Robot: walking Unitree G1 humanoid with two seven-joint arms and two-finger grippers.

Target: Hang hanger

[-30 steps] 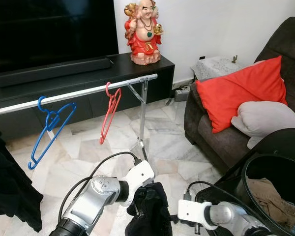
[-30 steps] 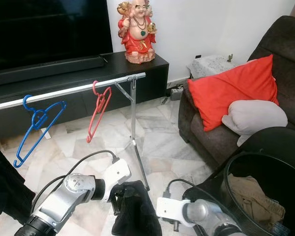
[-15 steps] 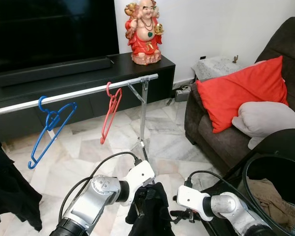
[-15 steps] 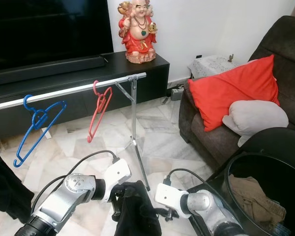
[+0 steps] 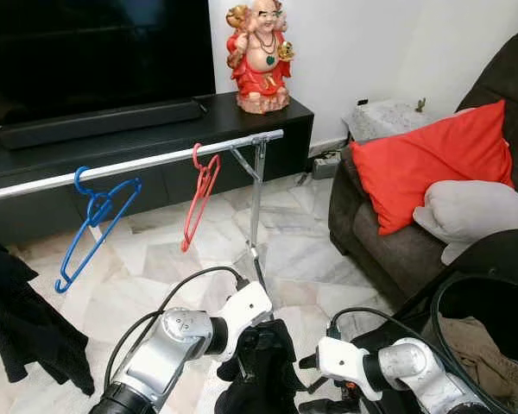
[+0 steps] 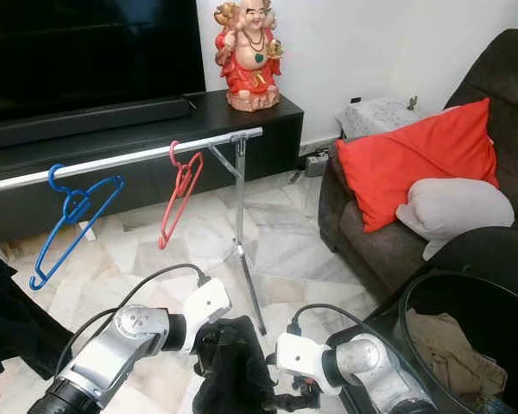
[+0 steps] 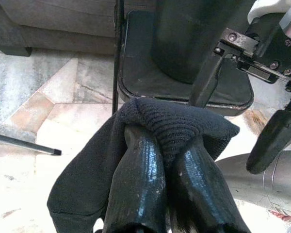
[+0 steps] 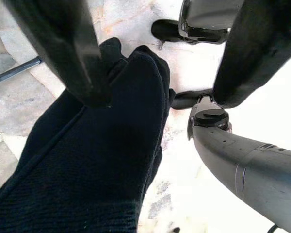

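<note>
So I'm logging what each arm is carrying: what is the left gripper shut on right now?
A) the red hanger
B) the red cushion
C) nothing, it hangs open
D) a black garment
D: in the left wrist view the left gripper has its two fingers pinched together with the black garment folded over their tips, while the red hanger hangs on the rail.

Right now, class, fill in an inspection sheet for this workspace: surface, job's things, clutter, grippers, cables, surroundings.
Surface: pale marble floor.
Job's things: blue plastic hanger and red plastic hanger hang on the silver metal rail; black knitted garment held low.
Clutter: black cloth hanging at the left edge.
Grippers: left gripper shut on the garment; right gripper open beside it.
Cables: black cable looping along the left arm.
Surroundings: red cushion on a brown sofa, red figurine, black bin.
</note>
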